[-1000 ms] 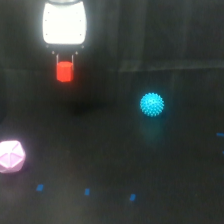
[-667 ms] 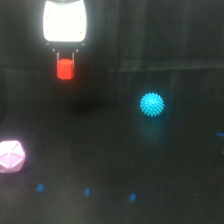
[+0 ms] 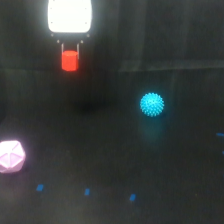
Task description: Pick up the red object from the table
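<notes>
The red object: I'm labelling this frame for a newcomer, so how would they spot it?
Find the bright white arm head at the top. Just beneath it, the tool grips the red object, a small block, unlike the cyan spiky ball or pink polyhedron.

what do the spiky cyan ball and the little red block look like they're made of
The spiky cyan ball looks like soft rubber or flexible plastic, going by its many short bristles, though blur leaves this open. The small red-orange block, between the fingers of the white hand, looks like hard plastic or painted wood: flat, even, matte colour with no visible shine.
</notes>
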